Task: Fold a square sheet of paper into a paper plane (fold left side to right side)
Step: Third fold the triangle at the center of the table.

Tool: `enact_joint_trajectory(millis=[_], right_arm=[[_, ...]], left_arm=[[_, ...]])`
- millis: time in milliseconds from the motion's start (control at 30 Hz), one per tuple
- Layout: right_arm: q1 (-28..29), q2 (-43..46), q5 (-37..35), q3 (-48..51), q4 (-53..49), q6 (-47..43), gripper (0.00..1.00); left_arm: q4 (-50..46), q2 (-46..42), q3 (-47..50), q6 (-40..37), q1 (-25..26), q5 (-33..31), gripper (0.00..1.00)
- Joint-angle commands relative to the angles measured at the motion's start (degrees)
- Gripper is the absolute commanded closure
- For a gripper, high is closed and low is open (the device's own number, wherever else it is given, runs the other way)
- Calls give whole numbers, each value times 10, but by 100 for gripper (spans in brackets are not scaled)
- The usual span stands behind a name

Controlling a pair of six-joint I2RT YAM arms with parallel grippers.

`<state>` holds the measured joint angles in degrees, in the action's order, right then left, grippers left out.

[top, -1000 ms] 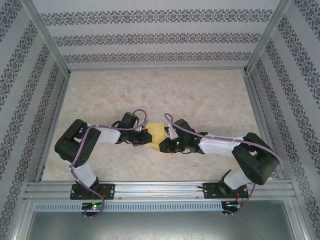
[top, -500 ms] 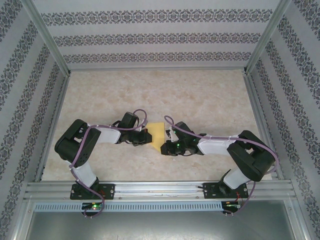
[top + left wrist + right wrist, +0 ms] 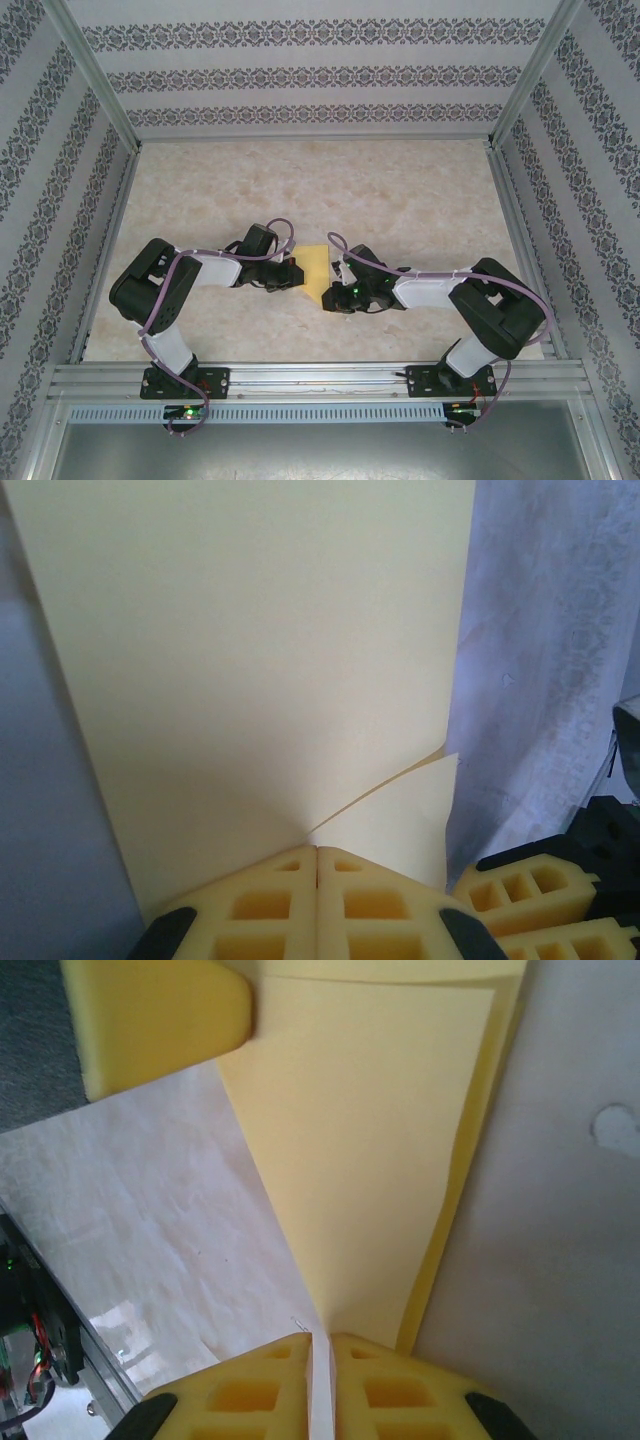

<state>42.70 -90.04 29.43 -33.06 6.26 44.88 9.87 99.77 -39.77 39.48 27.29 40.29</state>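
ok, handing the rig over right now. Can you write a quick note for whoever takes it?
Left hand: shut, pinching the sheet of paper at its edge.
Right hand: closing on the same sheet, from the opposite side.
Paper: yellow, held in the left hand over the near middle of the table.
Done: the sheet looks folded over; a second layer shows along one edge in the right wrist view.
Left: no pointed plane shape yet, so the remaining folds are to do.
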Motion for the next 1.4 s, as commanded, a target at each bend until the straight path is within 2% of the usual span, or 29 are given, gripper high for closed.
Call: enact_joint_trajectory(millis=[0, 500, 767, 933, 1367], right_arm=[[10, -9, -5, 10, 3, 5, 87], [17, 5, -9, 32, -22, 7, 92], [11, 90, -8, 23, -84, -14, 97], [-2, 135, -3, 13, -77, -14, 97], [18, -20, -22, -69, -1, -2, 97]], left_arm=[[-52, 27, 7, -12, 7, -57, 100], [-72, 25, 4, -13, 6, -73, 100], [-72, 17, 5, -1, 7, -75, 100], [-71, 14, 5, 5, 9, -76, 100], [-67, 19, 1, 9, 13, -76, 100]])
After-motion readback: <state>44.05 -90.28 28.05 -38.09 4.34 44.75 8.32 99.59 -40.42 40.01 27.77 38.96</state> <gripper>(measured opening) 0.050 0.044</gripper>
